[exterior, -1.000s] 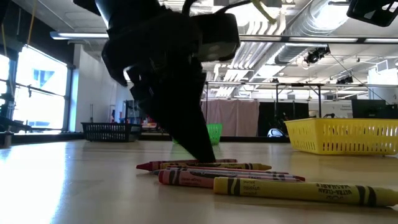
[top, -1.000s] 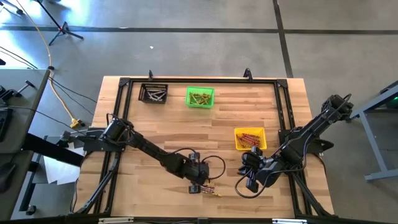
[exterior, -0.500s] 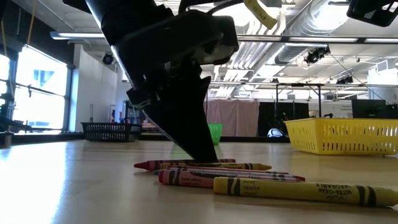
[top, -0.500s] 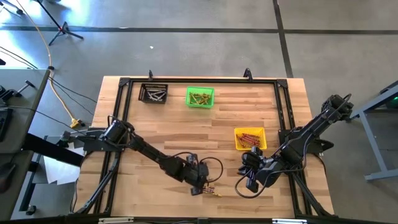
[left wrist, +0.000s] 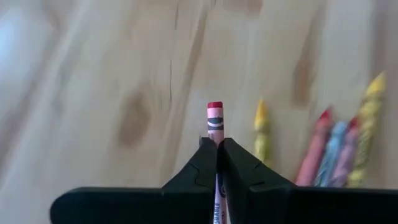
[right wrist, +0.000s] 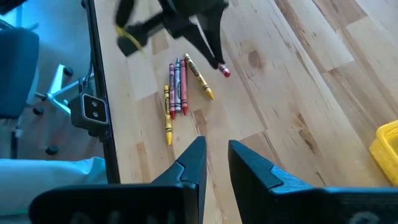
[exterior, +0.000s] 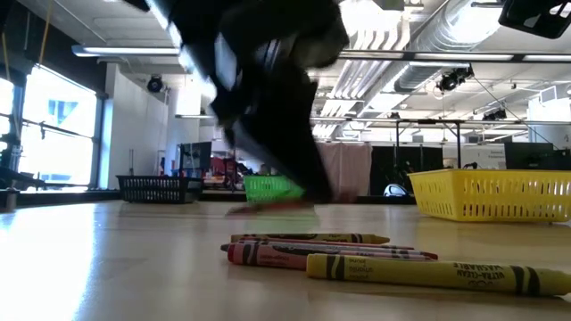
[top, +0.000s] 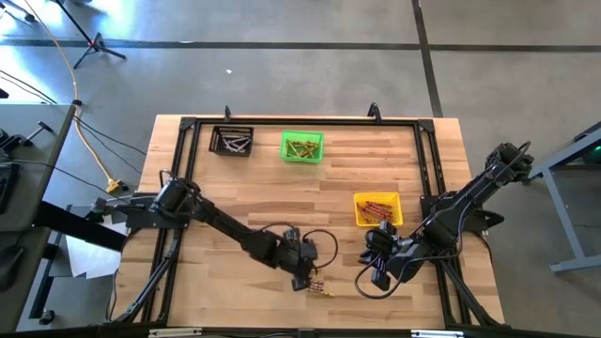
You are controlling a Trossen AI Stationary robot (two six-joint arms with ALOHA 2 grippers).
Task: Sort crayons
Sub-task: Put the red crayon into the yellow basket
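Right now the left gripper is clamped tight on a red crayon, whose tip sticks out past the fingertips, lifted just off the table near its front edge. At about three o'clock from it in the left wrist view, the other crayons lie loose on the wood, red, yellow and bluish. Further to three o'clock in the high view, the right gripper hovers with jaws partly apart and empty, by the yellow bin
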